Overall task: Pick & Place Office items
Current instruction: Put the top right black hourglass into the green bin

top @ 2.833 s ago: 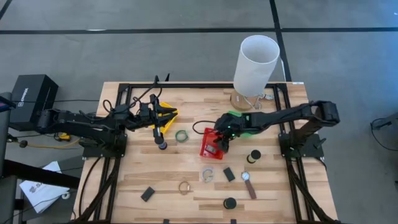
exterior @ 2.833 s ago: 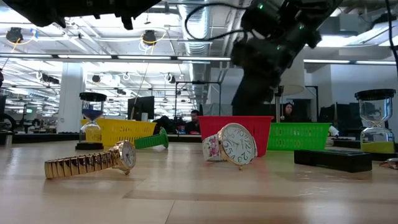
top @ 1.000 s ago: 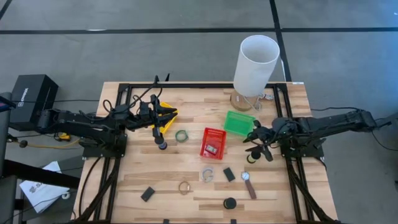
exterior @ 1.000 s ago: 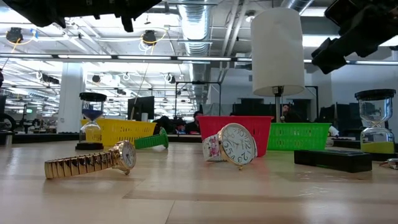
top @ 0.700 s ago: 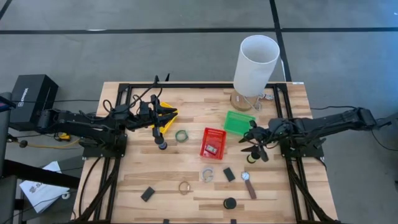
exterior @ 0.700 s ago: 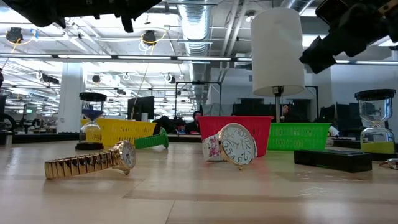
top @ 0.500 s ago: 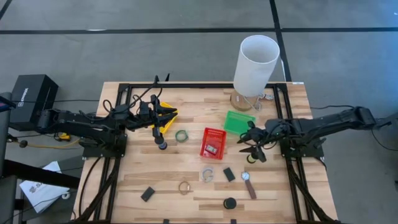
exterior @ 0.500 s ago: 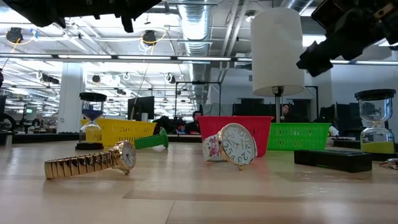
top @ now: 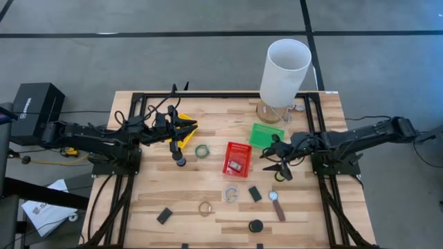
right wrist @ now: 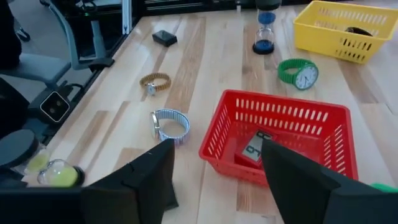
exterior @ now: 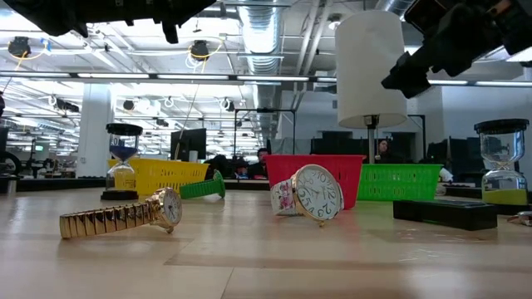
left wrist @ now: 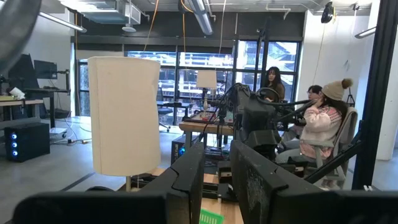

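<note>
Risk first: right hand (top: 275,161) hangs empty with fingers spread wide, well above the bench (top: 138,200). If it drops off-centre, a finger could tip the upright yellow-sand hourglass (top: 277,177), which would roll. The hourglass stands just beside the hand on the bench-front side, apart from it. Next out is the red basket (top: 237,158), near the fingertips, with a flat item (right wrist: 255,148) already in it; a sideways sweep could shove it. Farthest, left hand (top: 177,142) waits by the yellow basket (top: 188,126), fingers narrowly apart, nothing between.

Green watch (top: 201,151) lies left of centre; gold watch (top: 205,207) and silver watch (top: 230,194) lower centre; brown-strapped watch (top: 276,203) right of them.
</note>
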Motion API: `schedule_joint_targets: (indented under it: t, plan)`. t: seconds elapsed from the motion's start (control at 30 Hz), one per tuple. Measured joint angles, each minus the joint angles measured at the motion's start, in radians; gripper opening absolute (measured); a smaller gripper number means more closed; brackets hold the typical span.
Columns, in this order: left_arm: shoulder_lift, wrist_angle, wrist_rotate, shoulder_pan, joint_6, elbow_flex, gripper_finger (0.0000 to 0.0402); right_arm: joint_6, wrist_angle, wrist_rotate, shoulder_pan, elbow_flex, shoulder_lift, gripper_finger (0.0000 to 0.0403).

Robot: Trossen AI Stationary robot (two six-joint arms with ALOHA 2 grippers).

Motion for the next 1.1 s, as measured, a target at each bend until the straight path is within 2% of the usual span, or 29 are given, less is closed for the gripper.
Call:
schedule_joint_targets:
  t: [0.3, 0.57, 0.73, 1.1]
  plan:
    - [0.000, 0.000, 0.000, 0.000, 0.000, 0.000, 0.0074, -0.028, -0.237, -0.003, 0.028, 0.074, 0.000, 0.0255]
    - [0.000, 0.000, 0.000, 0.000, 0.000, 0.000, 0.0074, 0.112, -0.267, -0.003, 0.075, 0.078, 0.000, 0.0255]
    - [0.000, 0.000, 0.000, 0.000, 0.000, 0.000, 0.0074, 0.173, -0.352, -0.002, 0.103, 0.078, 0.000, 0.0255]
    - [0.000, -0.001, 0.000, 0.000, 0.000, 0.000, 0.0074, 0.143, -0.421, 0.031, 0.119, 0.078, 0.018, 0.0255]
